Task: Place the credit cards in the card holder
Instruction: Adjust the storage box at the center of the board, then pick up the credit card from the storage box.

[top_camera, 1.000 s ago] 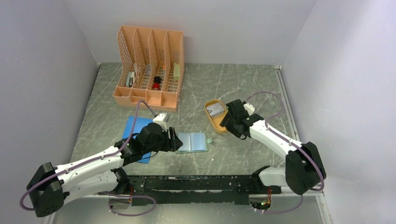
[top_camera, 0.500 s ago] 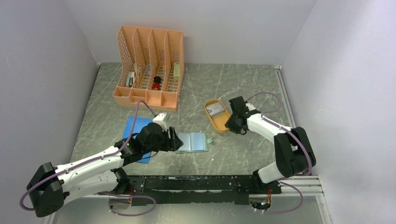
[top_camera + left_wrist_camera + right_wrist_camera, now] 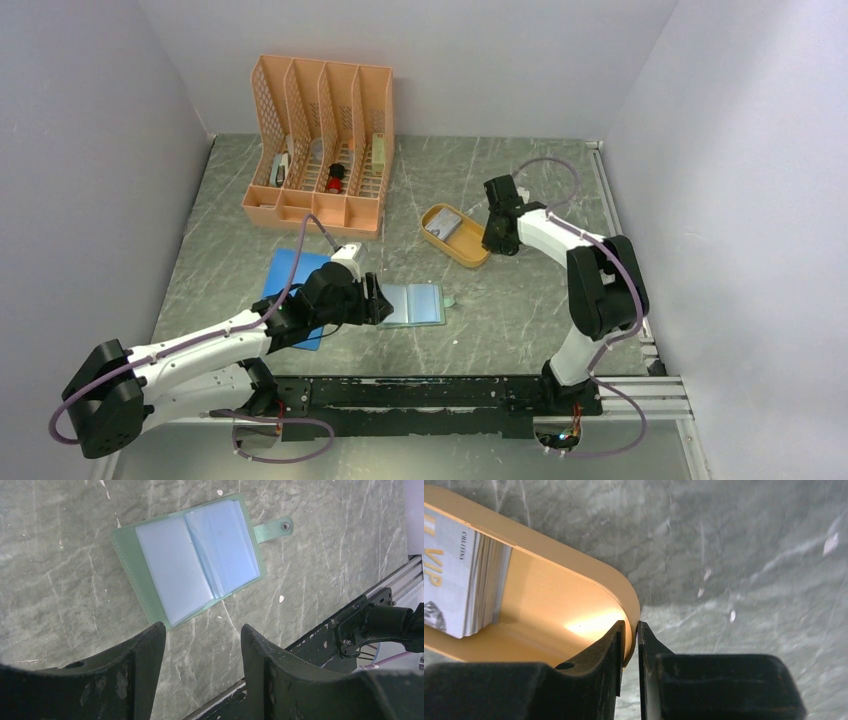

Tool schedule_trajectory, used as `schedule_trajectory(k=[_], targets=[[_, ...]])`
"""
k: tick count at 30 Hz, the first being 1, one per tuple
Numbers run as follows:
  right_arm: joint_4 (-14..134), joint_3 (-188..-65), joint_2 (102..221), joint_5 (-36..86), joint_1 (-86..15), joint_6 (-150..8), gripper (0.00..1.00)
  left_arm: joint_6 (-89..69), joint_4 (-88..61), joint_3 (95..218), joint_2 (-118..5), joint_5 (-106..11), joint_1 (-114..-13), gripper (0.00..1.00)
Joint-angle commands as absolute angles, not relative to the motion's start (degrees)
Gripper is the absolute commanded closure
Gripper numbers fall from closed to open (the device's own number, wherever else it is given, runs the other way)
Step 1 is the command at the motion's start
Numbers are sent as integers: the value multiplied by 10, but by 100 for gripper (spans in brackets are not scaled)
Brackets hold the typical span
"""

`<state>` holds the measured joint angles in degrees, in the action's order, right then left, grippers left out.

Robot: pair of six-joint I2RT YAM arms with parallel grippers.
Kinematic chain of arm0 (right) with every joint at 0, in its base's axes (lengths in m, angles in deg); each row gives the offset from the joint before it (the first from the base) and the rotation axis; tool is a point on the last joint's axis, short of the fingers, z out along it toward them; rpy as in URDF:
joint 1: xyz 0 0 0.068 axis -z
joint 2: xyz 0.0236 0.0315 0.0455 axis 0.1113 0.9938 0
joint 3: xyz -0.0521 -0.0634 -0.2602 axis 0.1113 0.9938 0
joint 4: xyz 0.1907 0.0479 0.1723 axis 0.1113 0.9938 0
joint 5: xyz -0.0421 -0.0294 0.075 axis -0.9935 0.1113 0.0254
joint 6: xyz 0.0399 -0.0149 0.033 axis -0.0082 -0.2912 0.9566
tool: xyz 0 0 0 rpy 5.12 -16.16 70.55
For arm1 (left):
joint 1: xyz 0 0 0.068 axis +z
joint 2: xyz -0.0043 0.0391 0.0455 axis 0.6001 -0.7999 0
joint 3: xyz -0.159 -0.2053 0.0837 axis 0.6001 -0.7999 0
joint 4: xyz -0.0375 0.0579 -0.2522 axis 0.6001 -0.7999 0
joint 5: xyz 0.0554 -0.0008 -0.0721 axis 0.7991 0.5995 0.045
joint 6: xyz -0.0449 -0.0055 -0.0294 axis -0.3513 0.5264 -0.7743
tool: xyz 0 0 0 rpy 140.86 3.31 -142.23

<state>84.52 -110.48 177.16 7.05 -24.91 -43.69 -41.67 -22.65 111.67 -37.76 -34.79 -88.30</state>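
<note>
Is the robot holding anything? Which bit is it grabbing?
The right pincer pinches the yellow tray by the rim of its rounded end. The left pincer is open, holding nothing.

— Ahead of the left gripper [image 3: 202,630]?
— Card holder [image 3: 197,565], lying open and flat on the grey-green marbled table [image 3: 65,580]. Pale blue-clear pockets [image 3: 172,570] facing up, snap tab [image 3: 272,528] sticking out to the right, unfastened.
— Gripping anything?
— No. Dark fingers [image 3: 145,660] spread wide, one tip just beside the card holder's corner; no contact, the hand is above it.
— And further right?
— Black rail [image 3: 300,650] along the table's near edge, black bracket [image 3: 380,622] fixed beside it.
</note>
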Motion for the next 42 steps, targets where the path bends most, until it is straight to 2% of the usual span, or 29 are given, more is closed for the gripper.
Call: schedule_trajectory(k=[1,7,10,17,18,21,26,32,38,42], targets=[[879,-1160,1813,44,-247,-565,82,-405,-201,1123,-379,-360,-879,38],[905,-1227,1876,-11,-247,-617,82,-404,-202,1124,-379,-366,-879,39],[920,-1254,1897,-33,-247,-622,76,-402,-208,1125,-374,-363,-879,38],[944,-1279,1841,-50,-252,-579,24,-398,-229,1130,-360,-352,-879,38],[946,-1280,1820,-52,-256,-567,22,-398,-232,1130,-357,-350,-879,38],[911,-1255,1741,-24,-277,-525,21,-402,-238,1126,-344,-339,-879,38],[749,-1142,1656,150,-292,-403,27,-411,-242,1121,-337,-323,-879,38],[651,-1111,1715,201,-312,-302,26,-430,-244,1117,-346,-320,-879,38],[615,-1108,1767,170,-318,-265,21,-436,-261,1116,-342,-307,-879,37],[618,-1114,1805,136,-318,-246,21,-440,-270,1114,-340,-299,-879,37]])
